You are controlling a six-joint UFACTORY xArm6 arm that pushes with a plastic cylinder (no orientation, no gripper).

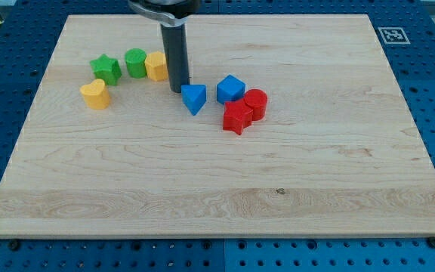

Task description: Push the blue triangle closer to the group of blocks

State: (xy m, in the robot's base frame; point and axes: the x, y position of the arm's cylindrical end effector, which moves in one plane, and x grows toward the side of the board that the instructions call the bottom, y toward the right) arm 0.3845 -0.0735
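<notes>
Since my tip [177, 90] sits touching the blue triangle's [194, 98] left side, a rightward push toward the blue cube [230, 89] and red blocks [244, 111] looks set up. No tool here, just a rod holding nothing; triangle lies mid-bench [202, 189], just left of that group.

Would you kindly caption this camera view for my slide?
My tip sits just left of the blue triangle on the wooden board.
</notes>
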